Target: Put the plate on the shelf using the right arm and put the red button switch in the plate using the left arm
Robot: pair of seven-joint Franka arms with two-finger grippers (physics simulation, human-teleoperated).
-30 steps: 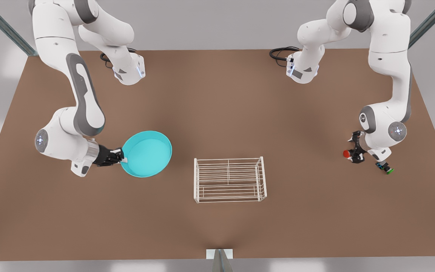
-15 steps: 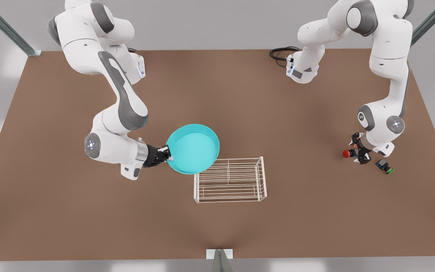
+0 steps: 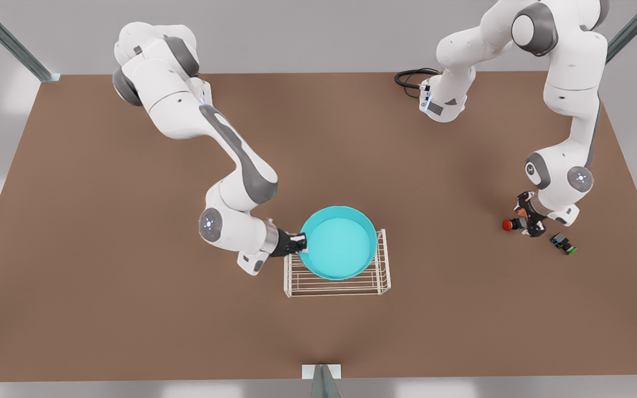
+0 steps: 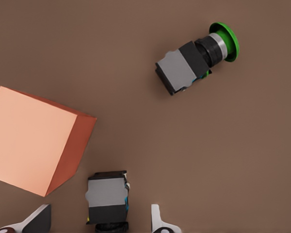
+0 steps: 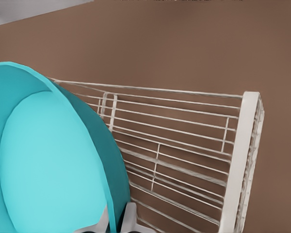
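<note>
The turquoise plate hangs over the white wire shelf, covering most of its top. My right gripper, on the front view's left, is shut on the plate's rim. In the right wrist view the plate is seen at a slant beside the shelf's bars, with my right gripper pinching the rim. The red button switch lies on the table at the front view's right. My left gripper stands open around it. Its grey-black body sits between the fingers, apart from both.
A green-capped switch lies on its side near my left gripper, also seen on the table. An orange cube stands close beside the red switch. A black cable coils at the back.
My right arm has carried the plate toward the front view's right, from open table to above the shelf. My left gripper has stayed around the red switch, its arm shifting slightly.
</note>
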